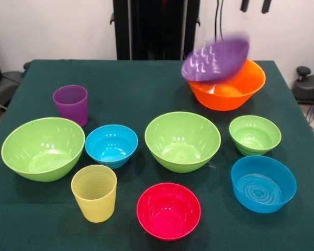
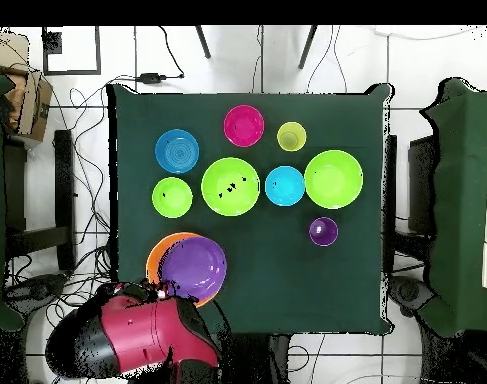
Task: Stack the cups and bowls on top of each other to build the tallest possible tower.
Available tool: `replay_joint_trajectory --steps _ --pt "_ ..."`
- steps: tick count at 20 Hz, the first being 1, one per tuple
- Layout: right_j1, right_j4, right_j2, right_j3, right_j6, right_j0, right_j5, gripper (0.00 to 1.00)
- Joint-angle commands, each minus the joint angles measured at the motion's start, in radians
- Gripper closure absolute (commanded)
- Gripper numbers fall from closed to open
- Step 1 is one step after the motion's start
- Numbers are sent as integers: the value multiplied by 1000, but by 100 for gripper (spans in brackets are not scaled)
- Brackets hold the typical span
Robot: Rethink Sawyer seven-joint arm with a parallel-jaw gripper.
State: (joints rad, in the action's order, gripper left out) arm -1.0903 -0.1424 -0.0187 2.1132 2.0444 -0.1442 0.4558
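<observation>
Front view: purple bowl [image 1: 215,58] blurred, tilted over rim of orange bowl [image 1: 235,89] at table [image 1: 146,89] far right. Fingers' state: slightly apart. Overhead view: purple bowl [image 2: 192,268] lies over orange bowl [image 2: 157,252]; red arm [image 2: 137,335] beside it. Other bowls, cups separate on table.

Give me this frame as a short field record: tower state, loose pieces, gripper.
tower: purple bowl tilted and blurred over the orange bowl, not settled
loose bowls: three lime green, two blue, one pink-red bowl, all apart on the table
cups: purple cup and yellow cup, upright, unstacked
gripper: fingertips slightly apart at the top of the front view; the red arm shows overhead
</observation>
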Motion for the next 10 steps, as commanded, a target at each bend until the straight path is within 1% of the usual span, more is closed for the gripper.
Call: replay_joint_trajectory --steps 1,2,5,10 --pt "58 19 -19 -34 185 -18 -2 0" --pt "59 34 12 -26 150 5 19 0" --pt "63 64 27 3 158 24 -42 0" --pt "59 67 18 13 153 19 -59 0"
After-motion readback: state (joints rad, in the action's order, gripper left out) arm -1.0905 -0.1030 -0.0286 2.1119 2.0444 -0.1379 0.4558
